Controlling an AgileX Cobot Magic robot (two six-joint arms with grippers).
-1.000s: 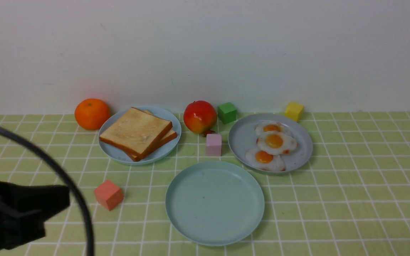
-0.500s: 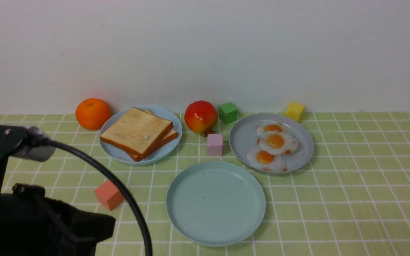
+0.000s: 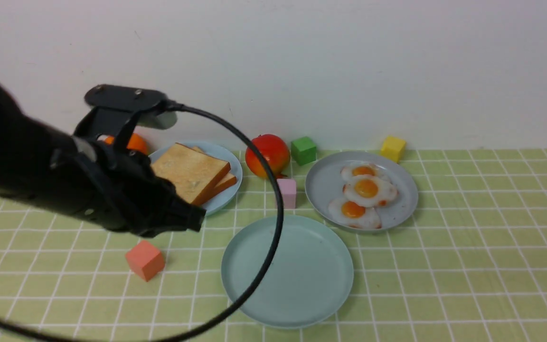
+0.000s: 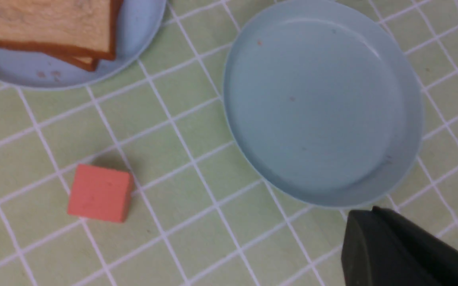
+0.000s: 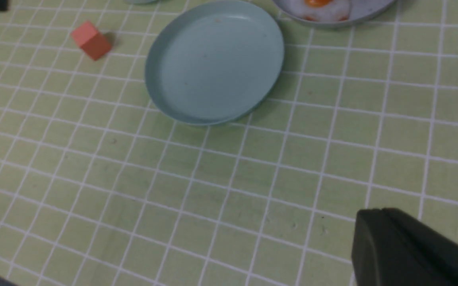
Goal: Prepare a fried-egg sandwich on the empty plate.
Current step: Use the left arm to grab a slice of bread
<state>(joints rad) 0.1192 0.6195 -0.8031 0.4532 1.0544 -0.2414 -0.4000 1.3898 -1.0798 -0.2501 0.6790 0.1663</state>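
Note:
The empty pale teal plate (image 3: 287, 270) sits at the front centre; it also shows in the left wrist view (image 4: 320, 103) and the right wrist view (image 5: 215, 63). Two stacked toast slices (image 3: 193, 173) lie on a light blue plate (image 3: 230, 159) at the back left. Three fried eggs (image 3: 367, 189) lie on a grey plate (image 3: 323, 183) at the back right. My left gripper (image 3: 197, 221) is shut and empty. It hovers in front of the toast plate, left of the empty plate, and hides the toast's left part. My right gripper (image 5: 380, 212) is shut and empty over bare cloth nearer than the empty plate.
A salmon cube (image 3: 145, 260) lies left of the empty plate. A pink cube (image 3: 286, 192) stands between the plates. An orange (image 3: 136, 142), a red fruit (image 3: 273, 149), a green cube (image 3: 303, 150) and a yellow cube (image 3: 392, 148) line the back wall. A black cable (image 3: 273, 237) arcs over the empty plate.
My left arm has reached forward from the lower left corner and swung right, now covering the orange and part of the toast plate. Its cable now loops over the empty plate.

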